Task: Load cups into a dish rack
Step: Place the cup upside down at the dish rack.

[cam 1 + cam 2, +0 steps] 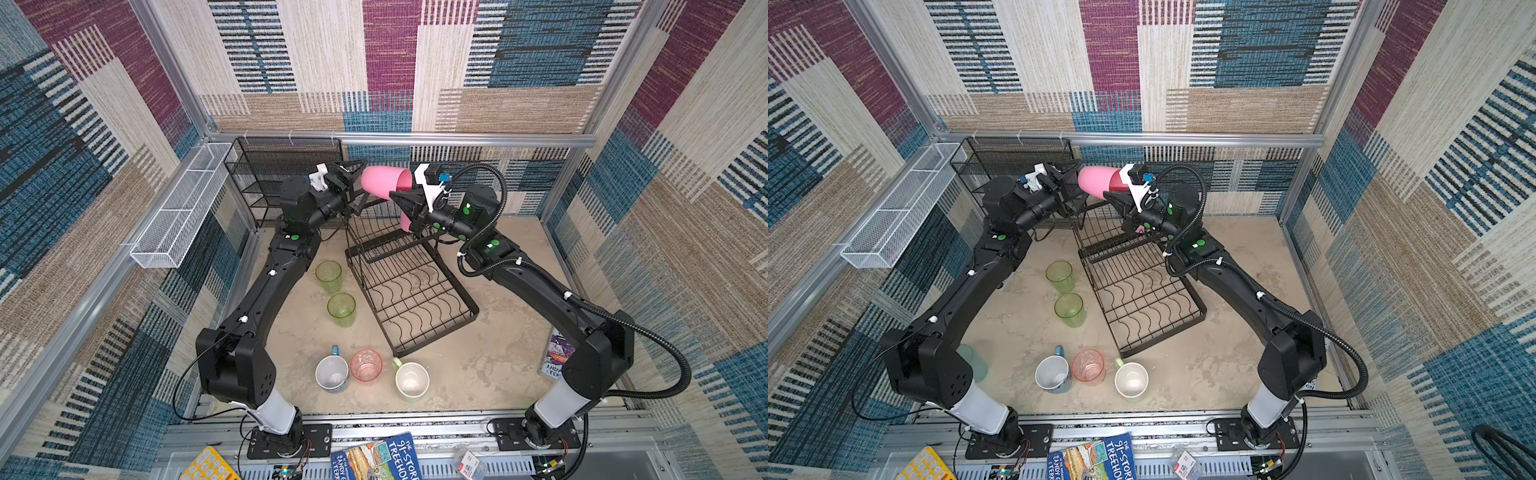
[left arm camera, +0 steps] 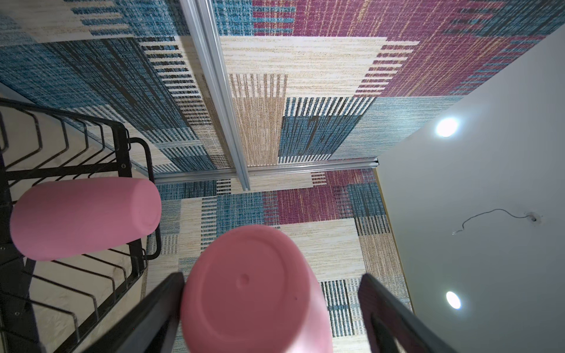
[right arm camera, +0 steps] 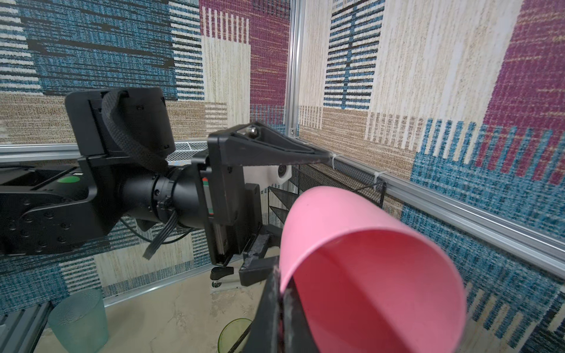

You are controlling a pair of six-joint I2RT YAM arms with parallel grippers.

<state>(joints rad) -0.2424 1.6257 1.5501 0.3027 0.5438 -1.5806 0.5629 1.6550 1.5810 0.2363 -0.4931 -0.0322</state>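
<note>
Between spread left fingers point(image 2: 159, 305) — pink tumbler point(image 2: 253, 293) sits.

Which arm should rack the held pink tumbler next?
Left, likely: right gripper shut on the held pink tumbler at its rim, beside the dish rack; left gripper open, already straddling the tumbler's base.

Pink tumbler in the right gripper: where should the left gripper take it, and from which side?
Likely around the body near the closed base, coming end-on from the base side. The pink tumbler lies sideways in the air with the right gripper pinching its mouth rim, so only the base end is free; the open left gripper straddles it there.
</note>
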